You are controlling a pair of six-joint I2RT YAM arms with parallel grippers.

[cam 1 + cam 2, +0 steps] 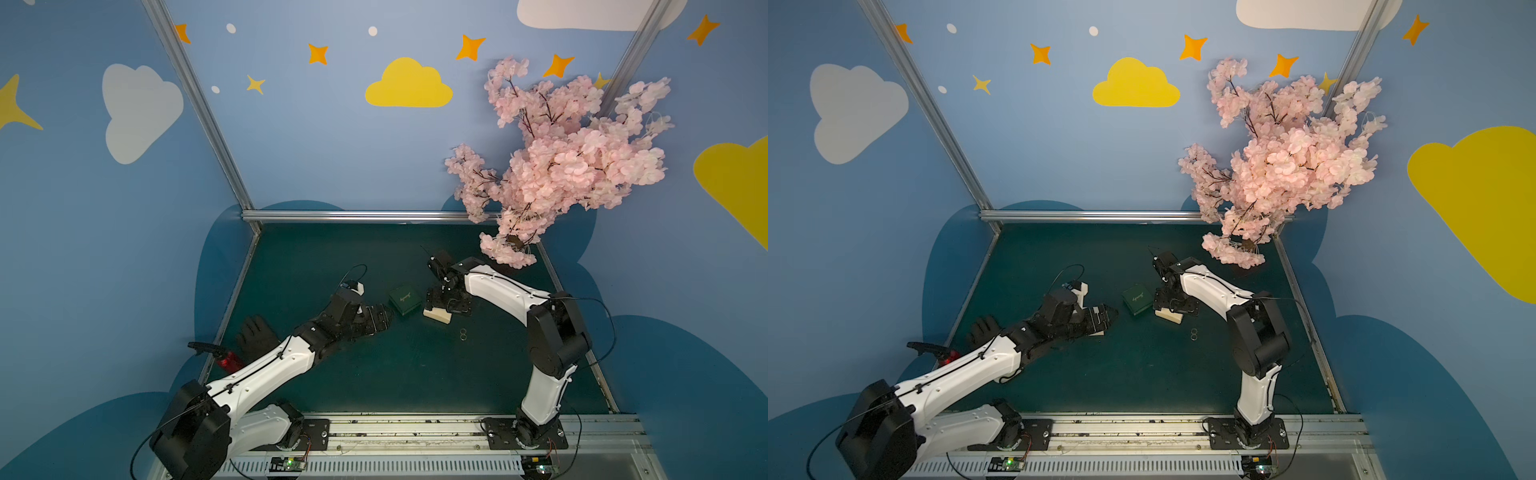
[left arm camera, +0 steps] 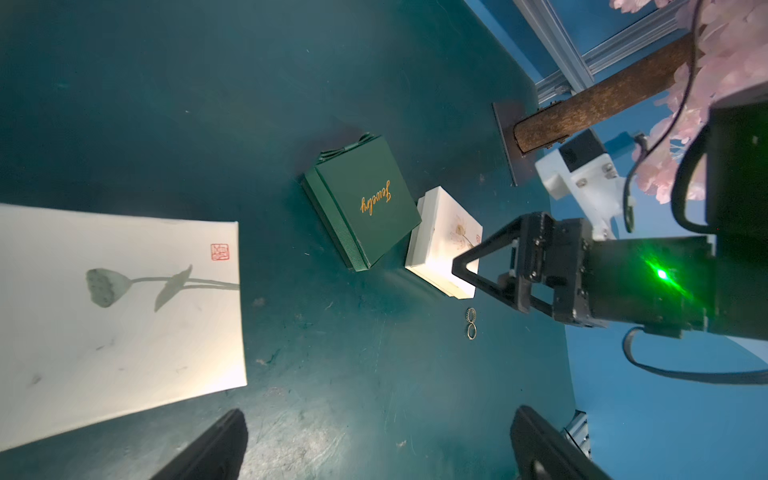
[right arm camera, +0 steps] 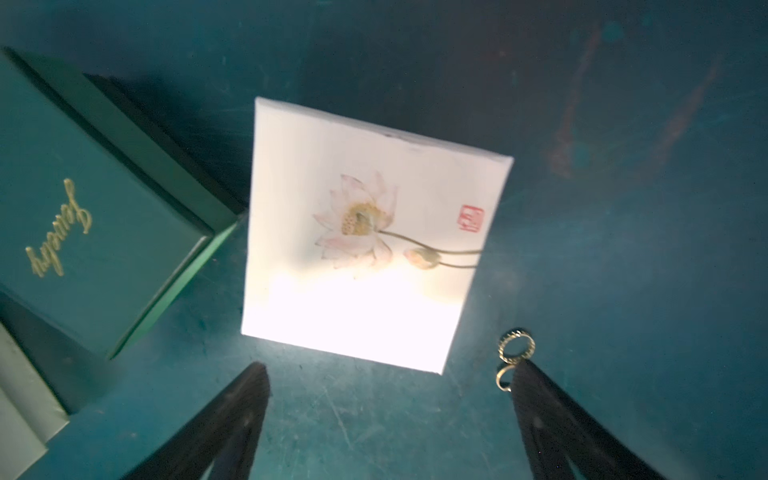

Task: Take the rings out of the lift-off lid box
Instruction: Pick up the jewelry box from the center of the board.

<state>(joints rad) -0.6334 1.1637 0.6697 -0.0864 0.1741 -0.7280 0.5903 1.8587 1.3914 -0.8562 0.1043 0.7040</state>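
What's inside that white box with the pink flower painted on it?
Nothing inside shows: the white box is seen only from its flowered top, which covers the contents. Two rings lie outside, beside it.

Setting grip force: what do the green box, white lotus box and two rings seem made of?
Green box: matte paperboard, probably; crisp folded edges, gilt lettering. White lotus box: smooth paper-covered card, it seems; printed flower. Rings: thin shiny metal, glinting; one has a beaded rim.

A decorated robot-lab booth: cloud-and-star blue walls (image 1: 332, 158) rise behind the green table (image 1: 374, 374), aluminium framing (image 1: 365, 215) edges it, an artificial blossom tree (image 1: 573, 166) stands at its far right corner, two robot arms (image 1: 266, 374) mount on its near-edge rail (image 1: 415, 428).
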